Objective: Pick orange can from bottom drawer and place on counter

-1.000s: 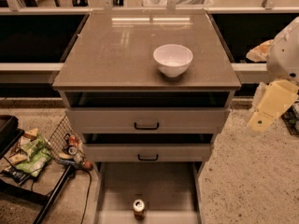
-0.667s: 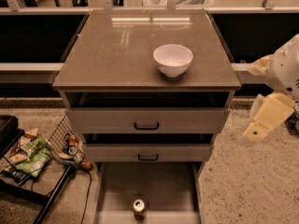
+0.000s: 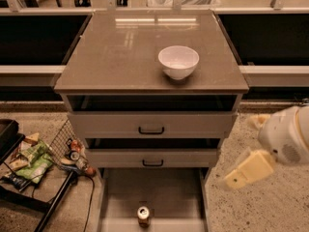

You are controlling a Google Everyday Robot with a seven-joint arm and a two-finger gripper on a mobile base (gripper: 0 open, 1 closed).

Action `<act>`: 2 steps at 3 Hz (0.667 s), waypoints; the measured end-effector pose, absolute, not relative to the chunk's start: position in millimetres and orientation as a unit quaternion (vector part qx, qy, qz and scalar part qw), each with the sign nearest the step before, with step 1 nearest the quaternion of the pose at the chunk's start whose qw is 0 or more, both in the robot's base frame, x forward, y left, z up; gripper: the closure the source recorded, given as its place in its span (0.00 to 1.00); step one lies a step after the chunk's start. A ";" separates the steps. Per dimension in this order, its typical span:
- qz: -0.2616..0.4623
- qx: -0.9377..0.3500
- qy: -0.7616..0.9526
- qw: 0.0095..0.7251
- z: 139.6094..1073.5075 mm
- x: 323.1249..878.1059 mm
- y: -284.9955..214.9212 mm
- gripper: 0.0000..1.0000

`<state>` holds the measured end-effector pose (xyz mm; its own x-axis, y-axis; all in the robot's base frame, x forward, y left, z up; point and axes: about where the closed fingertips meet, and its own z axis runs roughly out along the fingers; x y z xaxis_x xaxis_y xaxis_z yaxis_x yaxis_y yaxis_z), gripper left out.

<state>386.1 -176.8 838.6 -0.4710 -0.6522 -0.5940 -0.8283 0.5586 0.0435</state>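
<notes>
One white bowl is set on the glossy counter; the orange can is stood upright in the bottom drawer. The gripper is held low at right over speckled floor, its jaws open

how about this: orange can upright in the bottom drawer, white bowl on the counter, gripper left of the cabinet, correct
No: the camera view shows the gripper right of the cabinet, not left. The orange can is upright in the bottom drawer, the white bowl on the counter.
</notes>
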 end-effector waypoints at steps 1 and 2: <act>0.215 -0.384 0.849 0.294 777.0 362.9 -168.3 0.00; 0.260 -0.342 0.842 0.327 722.6 343.5 -155.1 0.00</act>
<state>343.5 -155.1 722.6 -0.5519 -0.4057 -0.7285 -0.7459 0.6308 0.2138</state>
